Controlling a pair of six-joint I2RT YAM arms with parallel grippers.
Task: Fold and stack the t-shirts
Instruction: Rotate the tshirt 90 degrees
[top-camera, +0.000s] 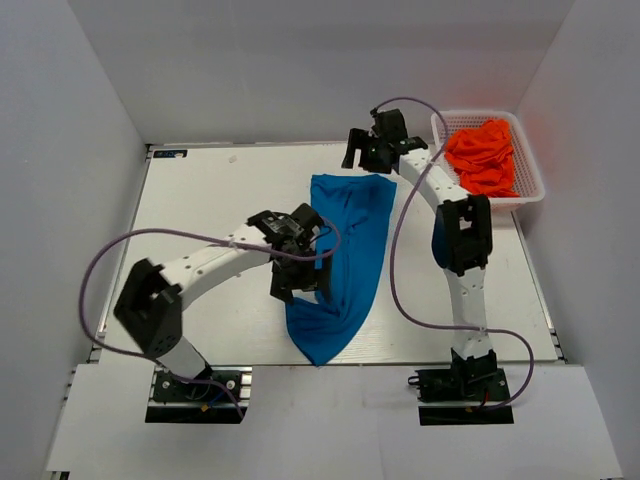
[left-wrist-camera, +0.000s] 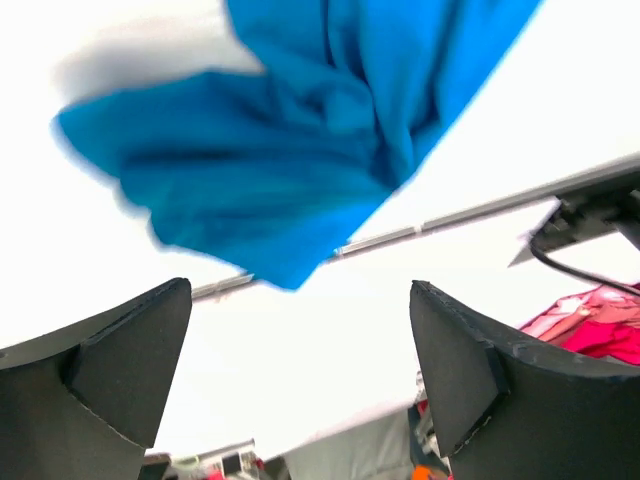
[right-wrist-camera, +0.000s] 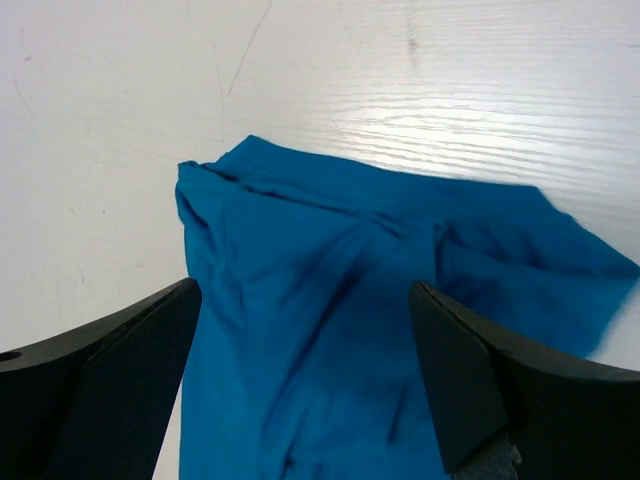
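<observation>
Blue t-shirt (top-camera: 345, 250) lies rumpled at frame centre, orange-red t-shirts (top-camera: 482, 155) in basket (top-camera: 533, 190) upper right; soft, limp, light, best pinched at hem corners; left gripper (left-wrist-camera: 300, 330) and right gripper (right-wrist-camera: 302, 300) wide, empty.

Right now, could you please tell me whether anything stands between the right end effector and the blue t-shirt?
Nothing visible does: the open right end effector hangs above the far edge of the blue t-shirt, looking down at it at a slant.
</observation>
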